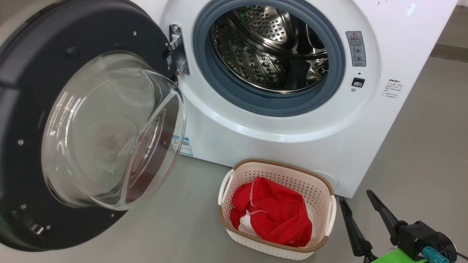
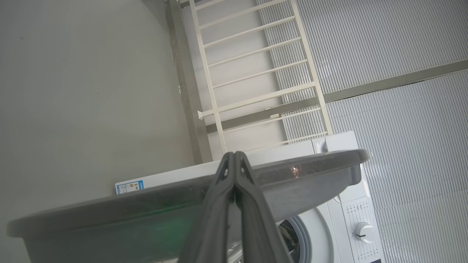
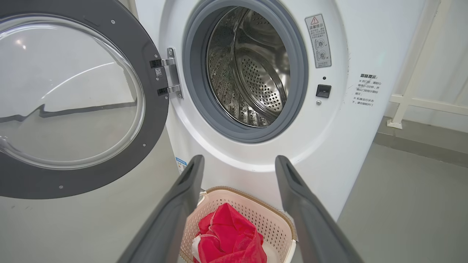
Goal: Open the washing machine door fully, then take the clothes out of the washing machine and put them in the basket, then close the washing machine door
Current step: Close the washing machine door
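Crumpled red clothes (image 1: 274,215) in cream basket (image 1: 292,178)

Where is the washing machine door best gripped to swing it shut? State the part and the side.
Grip the washing machine door by its thin dark rim opposite the hinge, coming from the robot's left. The bulging glass window looks too wide and smooth; the far rim likely gives most leverage.
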You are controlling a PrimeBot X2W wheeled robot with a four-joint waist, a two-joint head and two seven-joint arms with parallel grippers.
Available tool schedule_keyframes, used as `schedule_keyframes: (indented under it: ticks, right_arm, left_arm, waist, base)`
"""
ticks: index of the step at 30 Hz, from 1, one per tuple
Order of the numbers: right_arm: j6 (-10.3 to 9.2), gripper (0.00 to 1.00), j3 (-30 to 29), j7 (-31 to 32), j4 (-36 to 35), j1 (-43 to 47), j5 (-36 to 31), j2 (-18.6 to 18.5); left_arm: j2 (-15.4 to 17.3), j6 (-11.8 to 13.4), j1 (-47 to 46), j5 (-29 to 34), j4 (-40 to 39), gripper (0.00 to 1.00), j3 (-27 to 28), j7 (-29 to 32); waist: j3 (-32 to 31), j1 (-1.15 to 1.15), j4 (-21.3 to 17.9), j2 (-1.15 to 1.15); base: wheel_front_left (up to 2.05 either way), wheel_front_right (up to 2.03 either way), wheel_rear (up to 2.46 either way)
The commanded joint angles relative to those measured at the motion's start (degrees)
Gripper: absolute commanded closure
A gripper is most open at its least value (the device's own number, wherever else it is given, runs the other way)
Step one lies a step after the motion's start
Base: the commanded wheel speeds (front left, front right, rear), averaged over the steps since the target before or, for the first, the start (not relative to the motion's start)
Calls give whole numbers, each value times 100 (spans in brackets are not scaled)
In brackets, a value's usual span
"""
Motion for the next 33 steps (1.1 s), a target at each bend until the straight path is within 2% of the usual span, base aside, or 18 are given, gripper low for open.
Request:
schedule_keyframes:
  ticks: [1, 12, 16, 21, 33]
  right_arm:
    - [2, 0, 128, -29, -165, -235, -12, -69]
    - [2, 0, 129, -33, -160, -237, -6, -69]
    - [2, 0, 132, -37, -160, -241, -3, -69]
    - [2, 0, 109, -50, -174, -253, -18, -69]
    - [2, 0, 39, -72, -198, -300, -40, -69]
  left_arm:
    - [303, -53, -249, -33, -115, 100, 137, 87]
    - [367, -5, -5, -214, -274, 100, -50, 753]
    - [374, -49, 79, -308, -373, 100, -63, 946]
    - [336, -184, 310, -595, -678, 100, -129, 1481]
    - [159, -319, 806, -1265, -1417, 100, -240, 2492]
  waist:
    - [-1, 0, 1, 0]
    - [-7, 0, -2, 0]
    - [1, 0, -27, 0]
    - [57, 0, -99, 0]
    - [163, 0, -222, 0]
  base:
    - [0, 0, 0]
    - [0, 0, 0]
    - [0, 0, 0]
    - [0, 0, 0]
    - [0, 0, 0]
